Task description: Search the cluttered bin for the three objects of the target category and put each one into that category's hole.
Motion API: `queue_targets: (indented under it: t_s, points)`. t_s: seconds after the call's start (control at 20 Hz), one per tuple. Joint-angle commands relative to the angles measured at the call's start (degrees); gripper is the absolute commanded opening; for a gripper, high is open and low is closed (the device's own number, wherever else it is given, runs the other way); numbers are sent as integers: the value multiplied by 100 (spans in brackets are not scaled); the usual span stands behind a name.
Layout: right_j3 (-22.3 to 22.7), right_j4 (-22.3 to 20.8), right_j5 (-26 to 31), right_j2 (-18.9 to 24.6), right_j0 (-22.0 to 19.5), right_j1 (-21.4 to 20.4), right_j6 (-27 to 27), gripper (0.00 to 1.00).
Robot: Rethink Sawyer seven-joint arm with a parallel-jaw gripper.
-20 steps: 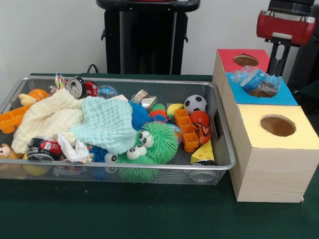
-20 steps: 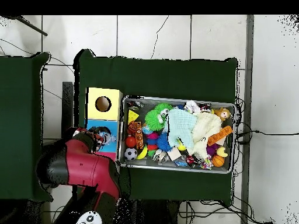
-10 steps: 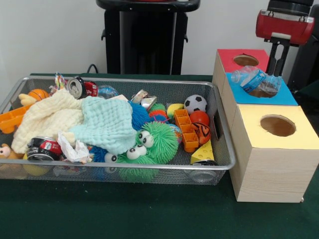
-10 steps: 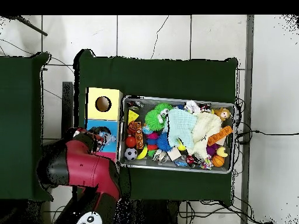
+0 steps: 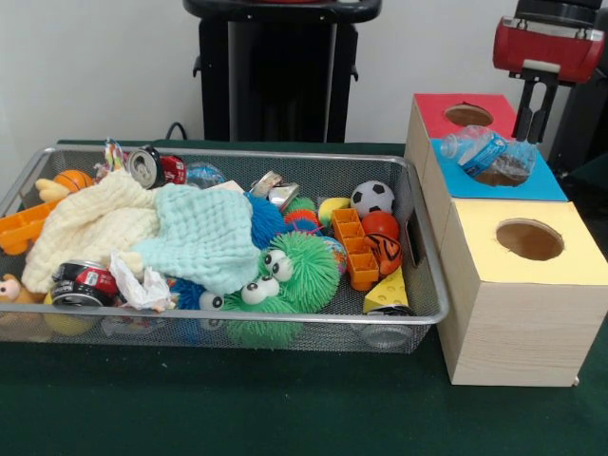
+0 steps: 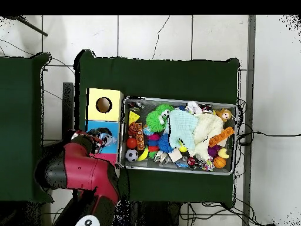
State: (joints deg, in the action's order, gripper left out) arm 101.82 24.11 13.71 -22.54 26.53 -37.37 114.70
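One bottle [image 5: 488, 154] is seen lying across the blue hole [image 5: 501, 176], at the upper right of the frame.

The gripper [image 5: 535, 106] is held just above and right of the bottle, its fingers parted narrowly with nothing between them. The bottle's long axis is laid sideways, cap end towards the left, so the hole is bridged rather than entered. A tip or nudge from the right is judged necessary. The bin [image 5: 425, 285] is left untouched at centre left.

Wire bin [image 5: 429, 285] left of three boxes [image 5: 518, 285], plastic bottle [image 5: 486, 152] lying on the middle box
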Motion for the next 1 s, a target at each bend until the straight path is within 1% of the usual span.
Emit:
queue_targets:
  t_s: [0.05, 0.25, 1.0]
  points:
    - [326, 220, -13, 309, 11, 72, 1413, 0]
    - [321, 234, -54, 313, 16, 109, 1407, 0]
    - [529, 178, -22, 416, -101, -150, 1283, 0]
